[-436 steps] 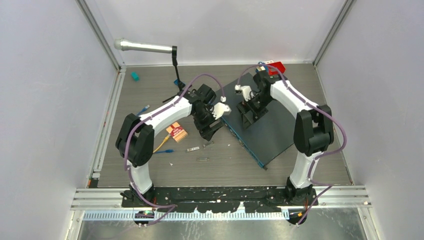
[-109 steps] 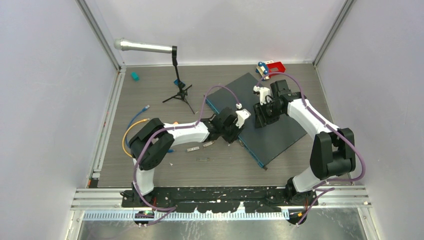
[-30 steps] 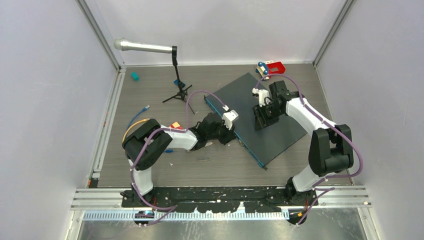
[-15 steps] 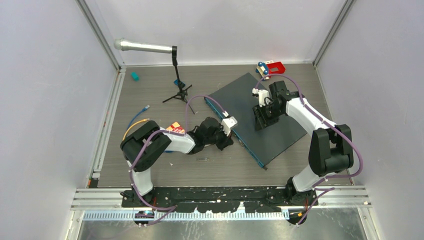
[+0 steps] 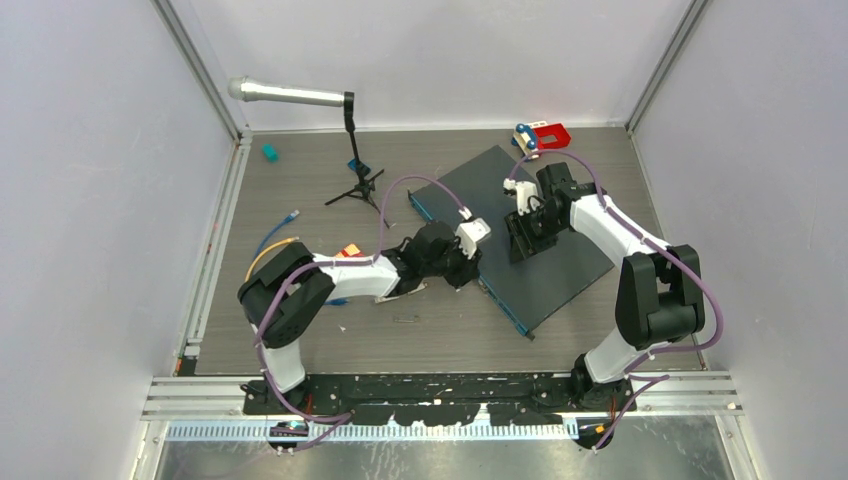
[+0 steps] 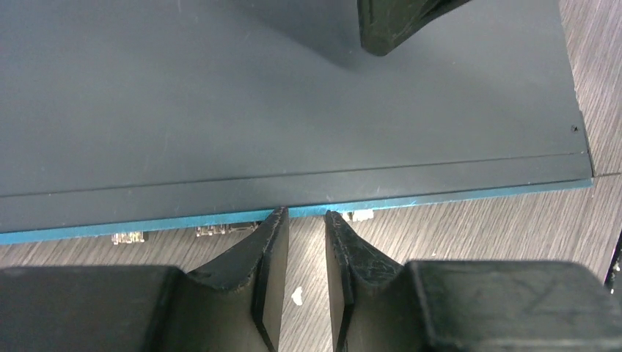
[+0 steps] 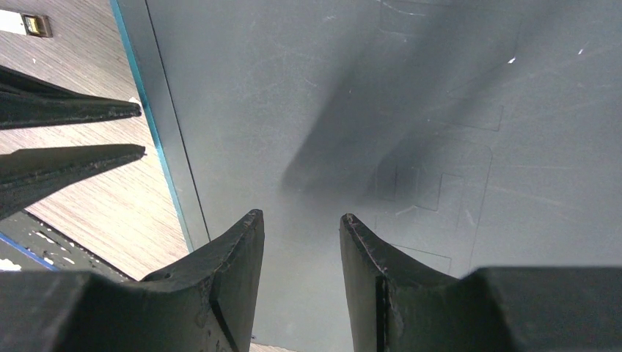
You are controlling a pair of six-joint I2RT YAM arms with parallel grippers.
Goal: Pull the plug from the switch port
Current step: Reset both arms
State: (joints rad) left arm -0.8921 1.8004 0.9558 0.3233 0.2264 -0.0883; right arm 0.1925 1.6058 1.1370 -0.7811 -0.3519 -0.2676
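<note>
One switch (image 5: 560, 270) was seen centre-right of the overhead frame. It was judged rigid, heavy and slick-topped. Three pale plug-like stubs (image 6: 359, 215) were counted under its blue edge (image 6: 440, 196). They were judged small, stiff and probably latched, best pinched at the body. Left gripper (image 6: 304, 220): jaws slightly apart at that edge, nothing held. Right gripper (image 7: 301, 224): jaws apart over the top panel, empty.

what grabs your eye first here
The big dark grey switch lies askew mid-table, with the right gripper poised over its top. The left gripper, jaws slightly apart, points at the switch's thin blue front edge. At the back left, a silver microphone sits on a black stand.
</note>
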